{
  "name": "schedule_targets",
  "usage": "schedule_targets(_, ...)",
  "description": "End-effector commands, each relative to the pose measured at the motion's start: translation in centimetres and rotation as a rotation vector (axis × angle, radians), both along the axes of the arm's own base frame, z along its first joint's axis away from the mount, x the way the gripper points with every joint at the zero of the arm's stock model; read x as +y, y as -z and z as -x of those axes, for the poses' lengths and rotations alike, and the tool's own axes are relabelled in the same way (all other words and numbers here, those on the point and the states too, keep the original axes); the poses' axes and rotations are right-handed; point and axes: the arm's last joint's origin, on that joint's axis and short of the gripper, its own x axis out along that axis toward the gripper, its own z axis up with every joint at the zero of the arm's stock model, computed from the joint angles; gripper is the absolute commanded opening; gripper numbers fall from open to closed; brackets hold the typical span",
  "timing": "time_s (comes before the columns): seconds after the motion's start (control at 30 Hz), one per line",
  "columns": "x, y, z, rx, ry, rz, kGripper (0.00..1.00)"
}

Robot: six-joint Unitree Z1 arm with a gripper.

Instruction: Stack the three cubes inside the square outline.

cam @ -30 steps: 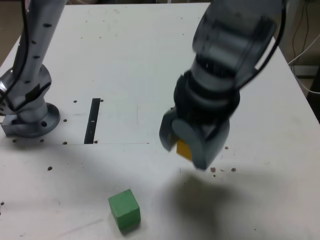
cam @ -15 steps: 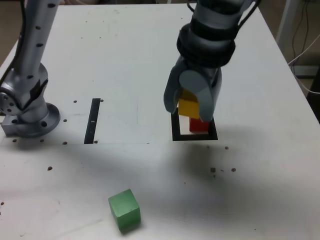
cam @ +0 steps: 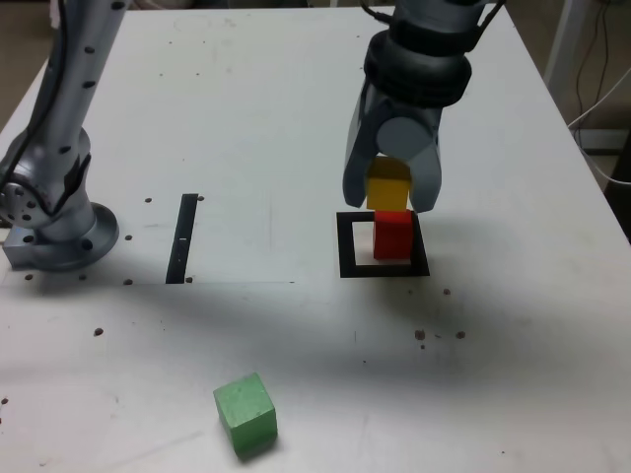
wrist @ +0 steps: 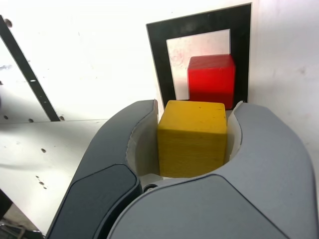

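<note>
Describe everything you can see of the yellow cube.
The yellow cube is small, solid-coloured and matte, with flat faces, fairly crisp edges and faint grain-like lines suggesting painted wood. It is held between the gripper's jaws, raised off the table. In the exterior view it appears directly above the red cube; whether they touch is unclear.

The exterior view's top edge crops the arm [cam: 419, 59]; the gripper [wrist: 192, 137] occludes part of the square outline [wrist: 199, 25] in the wrist view, including its near border.
</note>
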Motion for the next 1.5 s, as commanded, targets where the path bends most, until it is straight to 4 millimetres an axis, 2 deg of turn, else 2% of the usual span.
schedule_targets(0.0,0.6,0.3,-0.4,0.005,-0.019,0.006,0.28)
schedule_targets(0.37,2.0,1.7,-1.4,0.032,-0.051,0.029,0.28)
schedule_targets(1.0,2.1,3.8,-2.2,0.068,-0.046,0.040,0.29)
schedule_targets(1.07,2.1,3.9,-2.2,0.069,-0.045,0.040,0.39)
schedule_targets(1.2,2.1,4.1,-2.1,0.075,-0.042,0.040,0.78)
schedule_targets(1.27,2.1,4.1,-2.1,0.077,-0.041,0.040,0.93)
schedule_targets(1.33,2.1,4.1,-2.0,0.078,-0.040,0.040,0.99)
schedule_targets(1.47,2.1,4.1,-1.9,0.076,-0.039,0.041,1.00)
